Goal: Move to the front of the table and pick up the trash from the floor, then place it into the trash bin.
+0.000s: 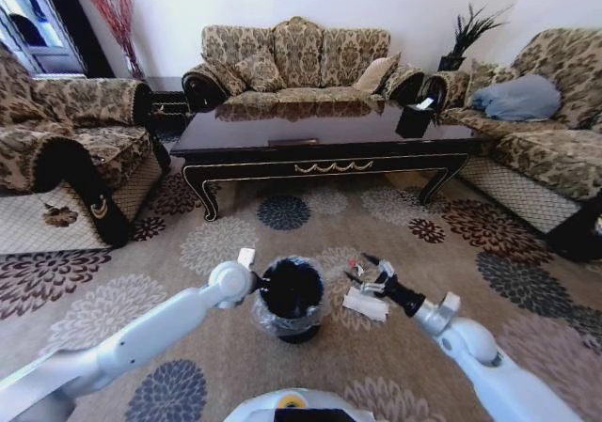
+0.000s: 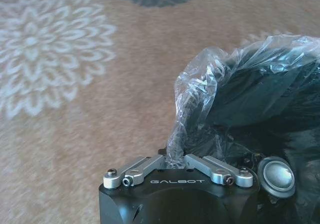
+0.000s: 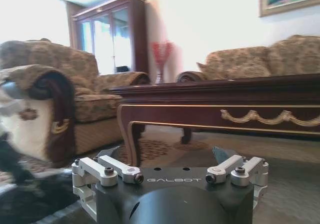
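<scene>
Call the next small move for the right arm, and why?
Probably lower the right gripper onto the trash: its fingers look spread well above the crumpled white paper on the floor, nothing held. The left gripper is shut on the liner of the trash bin, so the drop is close.

Right end effector (image 1: 357, 270) fingertips visible; trash bin (image 2: 260, 109) cut by edge.
</scene>
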Controlling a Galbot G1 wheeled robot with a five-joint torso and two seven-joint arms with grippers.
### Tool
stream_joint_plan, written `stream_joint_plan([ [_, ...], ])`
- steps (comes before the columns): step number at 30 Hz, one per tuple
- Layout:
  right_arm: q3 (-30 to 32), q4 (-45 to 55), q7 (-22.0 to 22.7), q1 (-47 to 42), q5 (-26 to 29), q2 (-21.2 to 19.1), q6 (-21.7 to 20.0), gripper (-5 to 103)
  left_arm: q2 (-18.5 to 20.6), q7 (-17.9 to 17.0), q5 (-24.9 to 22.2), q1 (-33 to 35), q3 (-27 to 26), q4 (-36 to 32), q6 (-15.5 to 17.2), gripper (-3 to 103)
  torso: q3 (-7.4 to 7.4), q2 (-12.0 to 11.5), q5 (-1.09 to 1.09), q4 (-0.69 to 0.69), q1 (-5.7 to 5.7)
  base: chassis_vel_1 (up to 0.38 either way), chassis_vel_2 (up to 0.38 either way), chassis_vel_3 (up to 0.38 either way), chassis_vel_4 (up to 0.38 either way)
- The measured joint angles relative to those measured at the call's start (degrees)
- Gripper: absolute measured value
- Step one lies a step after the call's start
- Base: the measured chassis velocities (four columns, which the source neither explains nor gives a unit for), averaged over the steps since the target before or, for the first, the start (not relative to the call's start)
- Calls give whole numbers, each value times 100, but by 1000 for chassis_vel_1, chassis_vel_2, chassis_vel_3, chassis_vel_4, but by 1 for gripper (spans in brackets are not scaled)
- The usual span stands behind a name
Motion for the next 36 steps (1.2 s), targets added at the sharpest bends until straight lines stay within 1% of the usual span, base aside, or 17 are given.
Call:
stream_joint_plan([
  [4, -70, -677, 104, 213, 6, 31, 3, 100, 348, 192, 195, 496, -678, -91, 1, 0, 0, 0, 1, 1, 0, 0, 0, 0, 0],
  [5, -70, -677, 104, 213, 6, 31, 3, 100, 348, 192, 195, 496, -678, -91, 1, 0, 0, 0, 1, 1, 0, 0, 0, 0, 0],
  [7, -167, -1264, 134, 377, -182, 96, 51, 100, 493, 294, 231, 746, -1135, -143, 1, 0, 0, 0, 2, 0, 0, 0, 0, 0, 0],
  [9, -238, -1751, 138, 506, -363, 178, 98, 100, 567, 362, 268, 933, -1447, -165, 0, 0, 0, 0, 2, -1, 0, 0, 0, 0, 0],
  [10, -238, -1751, 138, 506, -363, 178, 98, 100, 567, 362, 268, 933, -1447, -165, 0, 0, 0, 0, 2, -1, 0, 0, 0, 0, 0],
  [12, -269, -2139, 137, 570, -515, 286, 144, 100, 625, 409, 291, 1038, -1629, -163, 0, 0, 0, 0, 2, 1, 0, 0, 0, 0, 0],
  [15, -265, -2645, 150, 593, -838, 471, 226, 100, 681, 532, 332, 1123, -1711, -108, 0, 0, 0, 0, 2, -3, 0, 0, 0, 0, 0],
  [16, -265, -2645, 150, 593, -838, 471, 226, 100, 681, 532, 332, 1123, -1711, -108, 0, 0, 0, 0, 2, -3, 0, 0, 0, 0, 0],
  [20, -285, -3227, 151, 670, -1179, 646, 300, 100, 658, 652, 405, 1342, -1877, -55, 1, 0, 0, 0, 2, -2, 0, 0, 0, 0, 0],
  [25, -406, -3770, 154, 891, -1282, 735, 295, 100, 676, 735, 484, 1680, -2141, -151, 0, 0, 0, 0, 2, 1, 0, 0, 0, 0, 0],
  [30, -580, -4297, 154, 1149, -1409, 834, 285, 100, 736, 740, 493, 1869, -2334, -267, 0, 0, 0, 0, 3, -1, 0, 0, 0, 0, 0],
  [36, -778, -4673, 165, 1450, -1526, 957, 255, 100, 791, 696, 484, 1967, -2378, -468, 0, 0, 0, 0, 2, 1, 0, 0, 0, 0, 0],
])
